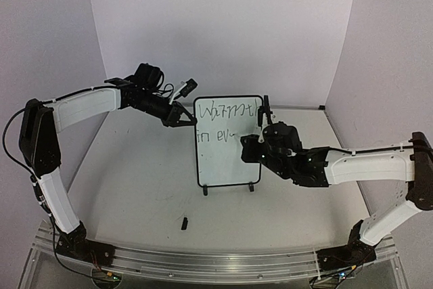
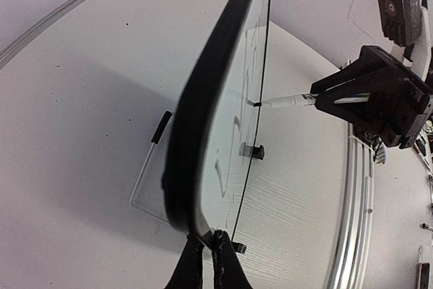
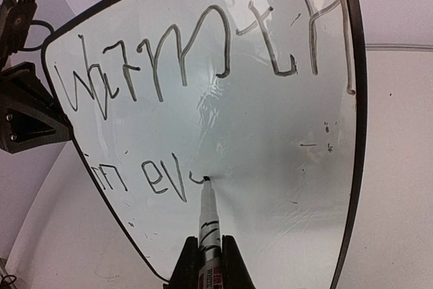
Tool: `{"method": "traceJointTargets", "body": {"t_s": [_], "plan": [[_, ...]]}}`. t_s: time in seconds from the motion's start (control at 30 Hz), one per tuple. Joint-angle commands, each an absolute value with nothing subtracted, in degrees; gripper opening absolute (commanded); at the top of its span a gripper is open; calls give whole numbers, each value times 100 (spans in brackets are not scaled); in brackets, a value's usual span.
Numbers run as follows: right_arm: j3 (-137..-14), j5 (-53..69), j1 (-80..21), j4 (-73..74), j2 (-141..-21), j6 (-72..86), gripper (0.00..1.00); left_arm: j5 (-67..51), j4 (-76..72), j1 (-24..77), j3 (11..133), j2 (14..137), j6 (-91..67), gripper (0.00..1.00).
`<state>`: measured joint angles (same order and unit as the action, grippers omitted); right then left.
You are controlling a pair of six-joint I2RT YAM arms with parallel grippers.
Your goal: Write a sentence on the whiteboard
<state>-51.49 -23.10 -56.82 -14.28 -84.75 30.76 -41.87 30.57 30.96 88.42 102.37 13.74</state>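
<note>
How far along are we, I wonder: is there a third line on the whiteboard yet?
No; the whiteboard carries only two lines, "Warmth" and "in ev", with the marker tip at the end of the second.

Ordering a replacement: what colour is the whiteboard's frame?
Thin rounded whiteboard frame: black, clearest in right wrist view.

Top view: the sentence [image 1: 226,109] is too small to read; the right gripper [image 1: 247,145] hides the whiteboard [image 1: 220,164] edge at 3 o'clock; a small dark object [image 1: 184,222] on the table [image 1: 135,181] is too small to identify. Right wrist view: the marker [image 3: 208,218] barrel is cut off at 6 o'clock, the board's frame at 12 and 6.
</note>
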Motion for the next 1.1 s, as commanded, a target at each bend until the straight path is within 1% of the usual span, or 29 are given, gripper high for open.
{"method": "traceJointTargets", "body": {"t_s": [0.0,0.33,1.07], "plan": [[-5449,-2485,-5646,-1461,-8343,2937,0,-3911,3324,3120,8762,10081,1745,0],[-5489,-2286,-5645,-1544,-8569,2997,0,-3912,3326,3120,8763,10072,1740,0],[-5116,-2035,-5647,-1374,-8661,3570,0,-3911,3320,3123,8771,10064,1743,0]]}}
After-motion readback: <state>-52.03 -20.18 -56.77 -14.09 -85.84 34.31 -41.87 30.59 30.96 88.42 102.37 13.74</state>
